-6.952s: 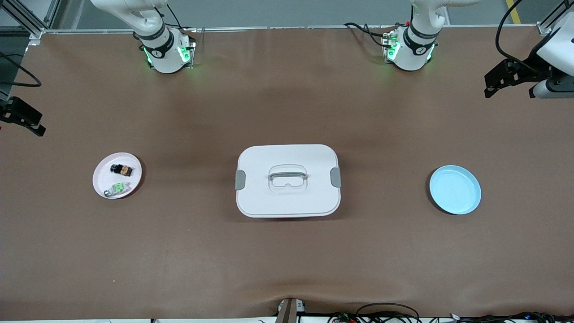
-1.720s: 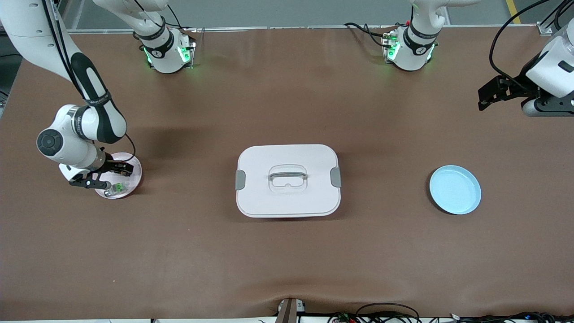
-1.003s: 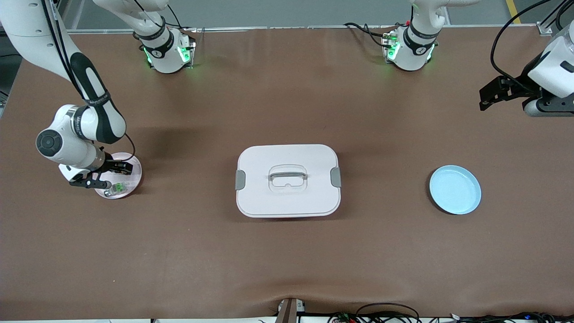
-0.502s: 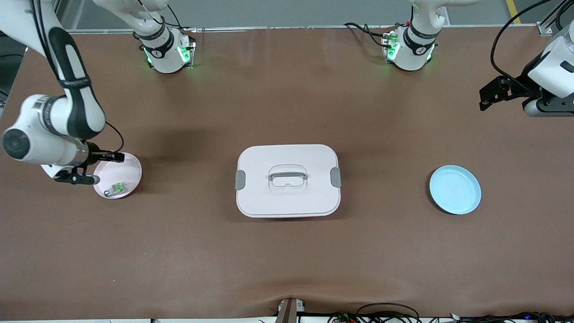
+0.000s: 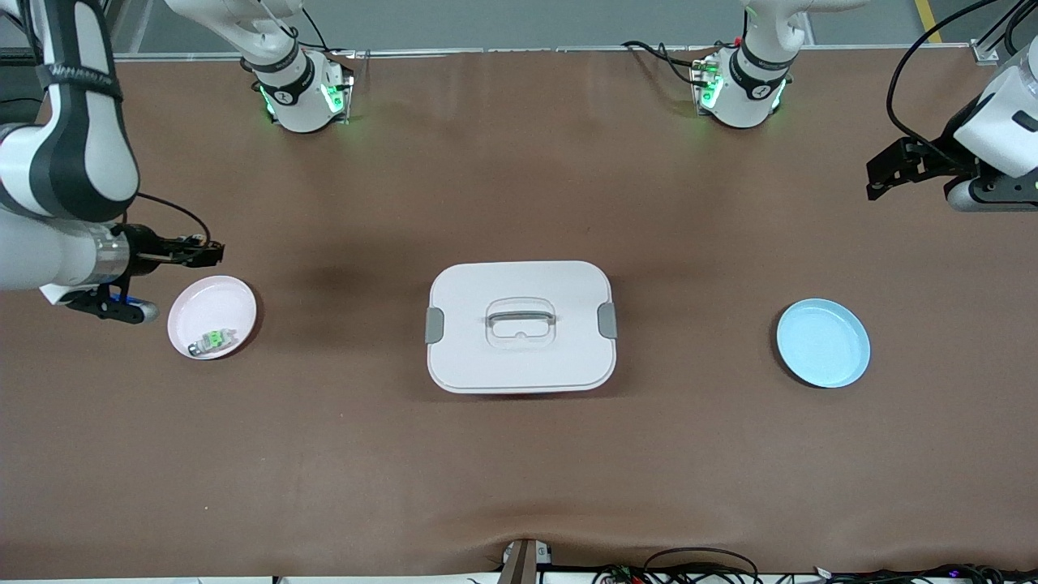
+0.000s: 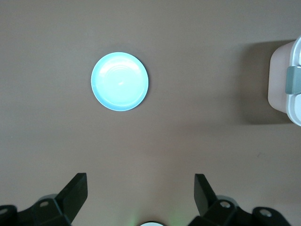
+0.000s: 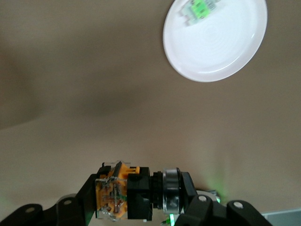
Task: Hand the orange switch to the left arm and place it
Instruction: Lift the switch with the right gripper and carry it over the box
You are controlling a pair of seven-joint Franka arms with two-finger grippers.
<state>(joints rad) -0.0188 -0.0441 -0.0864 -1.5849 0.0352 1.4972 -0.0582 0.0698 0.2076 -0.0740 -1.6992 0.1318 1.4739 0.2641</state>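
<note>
My right gripper (image 5: 207,253) is shut on the orange switch (image 7: 127,190), a small black block with an orange part and a silver ring. It holds the switch in the air above the table, just past the white plate's (image 5: 212,316) rim on the robots' side. The white box (image 5: 520,326) with grey latches and a recessed handle sits mid-table. My left gripper (image 5: 880,166) is open and empty, up in the air over the left arm's end of the table; its dark fingers (image 6: 75,193) stand wide apart above bare table.
A green-and-grey component (image 5: 211,341) lies on the white plate; it also shows in the right wrist view (image 7: 200,9). A light blue plate (image 5: 823,343) sits toward the left arm's end, seen also in the left wrist view (image 6: 120,81). A box corner (image 6: 288,82) shows there.
My right gripper closed on the orange switch on the white plate and has lifted it up and off the plate. The left arm has barely moved.
</note>
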